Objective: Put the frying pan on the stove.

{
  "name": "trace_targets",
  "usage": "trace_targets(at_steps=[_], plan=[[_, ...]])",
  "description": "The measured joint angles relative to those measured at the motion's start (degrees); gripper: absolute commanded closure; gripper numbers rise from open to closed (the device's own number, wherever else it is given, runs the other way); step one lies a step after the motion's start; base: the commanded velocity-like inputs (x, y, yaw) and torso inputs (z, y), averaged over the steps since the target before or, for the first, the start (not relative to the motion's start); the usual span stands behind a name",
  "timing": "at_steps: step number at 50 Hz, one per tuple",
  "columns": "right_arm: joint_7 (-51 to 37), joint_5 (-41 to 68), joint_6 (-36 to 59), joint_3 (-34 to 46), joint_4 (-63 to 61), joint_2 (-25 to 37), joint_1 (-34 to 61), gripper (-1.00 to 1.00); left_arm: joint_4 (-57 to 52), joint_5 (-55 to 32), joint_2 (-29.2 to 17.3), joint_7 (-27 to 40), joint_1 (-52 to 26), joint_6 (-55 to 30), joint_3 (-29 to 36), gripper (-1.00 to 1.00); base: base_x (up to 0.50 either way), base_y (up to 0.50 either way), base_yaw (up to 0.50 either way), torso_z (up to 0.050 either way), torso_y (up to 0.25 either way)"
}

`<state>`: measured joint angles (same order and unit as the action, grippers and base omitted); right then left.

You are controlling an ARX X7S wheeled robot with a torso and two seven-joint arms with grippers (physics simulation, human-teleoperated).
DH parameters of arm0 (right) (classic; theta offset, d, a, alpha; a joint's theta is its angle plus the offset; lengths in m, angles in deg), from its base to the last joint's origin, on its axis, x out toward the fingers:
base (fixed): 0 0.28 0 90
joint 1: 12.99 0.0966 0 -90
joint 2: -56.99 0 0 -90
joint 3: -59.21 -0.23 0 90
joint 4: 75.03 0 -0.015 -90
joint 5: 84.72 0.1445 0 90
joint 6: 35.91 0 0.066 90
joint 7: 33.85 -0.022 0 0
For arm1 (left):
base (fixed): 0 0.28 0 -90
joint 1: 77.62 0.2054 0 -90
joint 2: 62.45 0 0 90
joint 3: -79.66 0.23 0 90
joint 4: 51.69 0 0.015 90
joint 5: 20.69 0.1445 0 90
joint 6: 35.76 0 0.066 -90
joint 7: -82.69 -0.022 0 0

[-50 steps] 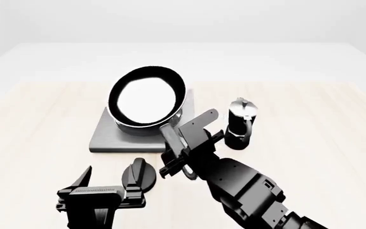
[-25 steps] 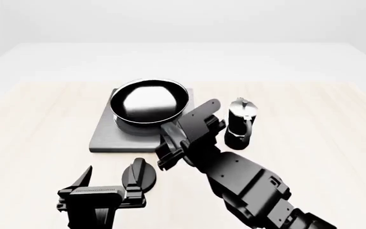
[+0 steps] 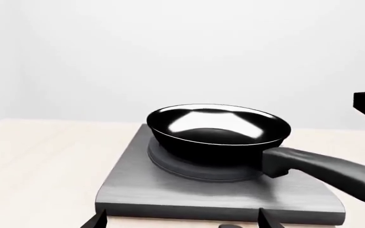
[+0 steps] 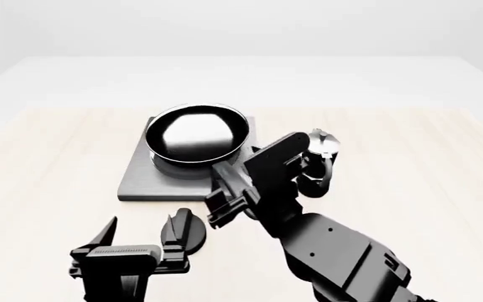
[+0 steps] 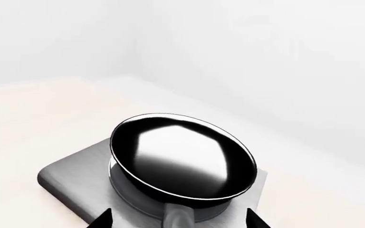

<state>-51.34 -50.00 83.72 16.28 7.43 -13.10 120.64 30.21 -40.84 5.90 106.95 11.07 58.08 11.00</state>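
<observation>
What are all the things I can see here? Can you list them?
frying pan: one, glossy black, sitting level on the stove.
stove: one, grey square plate, on the table.
moka pot: one, black and silver, right of the stove.
knob: one, black, in front of the stove.
table: one, pale wood.
left claw: one, black, open, near the knob.
right claw: one, black, open around the pan's handle.

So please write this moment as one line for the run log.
frying pan: flat on stove rings | right gripper: at handle, open | left gripper: open, idle | moka pot: beside stove
</observation>
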Motion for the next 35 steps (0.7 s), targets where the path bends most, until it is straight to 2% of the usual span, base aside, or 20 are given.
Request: trace_targets(at_steps=[35], plan=[[-7.3,-3.8,-12.9,-5.4,-8.4,7.0,-11.5,-1.0,-3.4,3.0,-1.7,1.5,1.1,-0.3,1.1,-1.0,0.0,0.0,0.0,0.0,0.0]])
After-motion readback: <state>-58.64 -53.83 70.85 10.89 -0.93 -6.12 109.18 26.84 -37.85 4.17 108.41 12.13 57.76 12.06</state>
